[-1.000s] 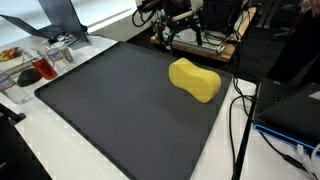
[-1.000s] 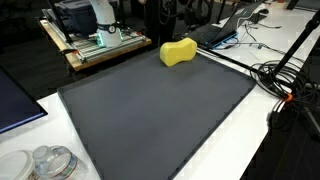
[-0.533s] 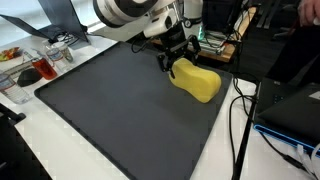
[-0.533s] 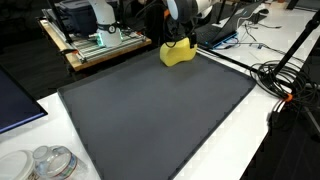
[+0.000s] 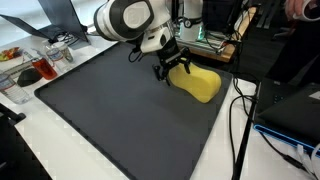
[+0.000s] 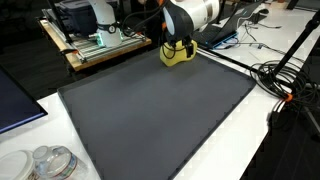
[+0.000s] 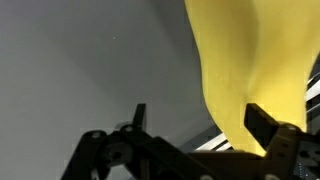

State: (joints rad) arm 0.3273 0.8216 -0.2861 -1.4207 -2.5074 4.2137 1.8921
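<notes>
At the far corner of the dark grey mat, the gripper hangs over a yellow sponge.
The sponge is smooth, rounded and waisted like a peanut. The wrist view shows the jaws spread wide, with one black finger over the sponge's edge; contact cannot be told. A white tabletop and cables border the matte mat.

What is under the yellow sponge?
The yellow sponge lies on the dark grey mat, which shows around it. The patch beneath is hidden by the sponge. The open gripper hangs over one end.
</notes>
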